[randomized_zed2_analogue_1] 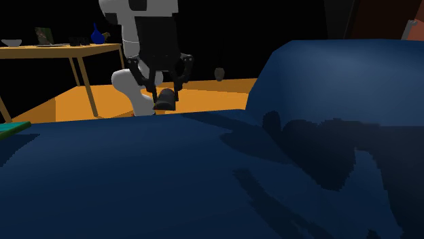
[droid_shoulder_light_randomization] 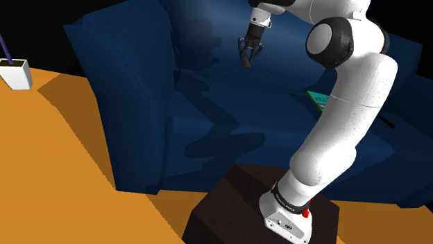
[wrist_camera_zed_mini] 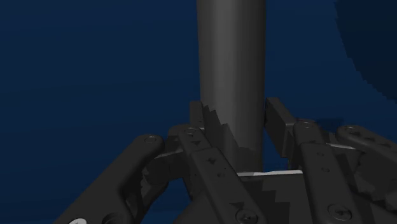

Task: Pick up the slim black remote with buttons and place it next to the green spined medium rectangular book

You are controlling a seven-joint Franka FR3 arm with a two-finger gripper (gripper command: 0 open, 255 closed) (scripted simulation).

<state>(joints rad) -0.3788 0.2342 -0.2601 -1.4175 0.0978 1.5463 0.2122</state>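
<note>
Stand [droid_shoulder_light_randomization: 236, 201]: a dark box on the orange floor [droid_shoulder_light_randomization: 62, 159], just beside the sofa.
Sofa [droid_shoulder_light_randomization: 208, 138]: deep blue, with the arm's shadow across its seat.
Gripper [droid_shoulder_light_randomization: 248, 57]: hangs over the seat, fingers pinching the remote.
Remote [wrist_camera_zed_mini: 230, 63]: a dark grey slab, clear of the cushion, pointing down from the fingers.
Book [droid_shoulder_light_randomization: 318, 99]: teal, flat on the seat, partly behind the arm, well apart from the remote.
Room: a white pot [droid_shoulder_light_randomization: 15, 73] on the floor; farther off, a wooden table [randomized_zed2_analogue_1: 68, 51] with a blue vase [randomized_zed2_analogue_1: 97, 34]; beyond it, a black area [randomized_zed2_analogue_1: 224, 27].

Black fingers [droid_shoulder_light_randomization: 241, 50] around a dark remote [droid_shoulder_light_randomization: 247, 62], above the blue sofa [droid_shoulder_light_randomization: 139, 104]
</note>
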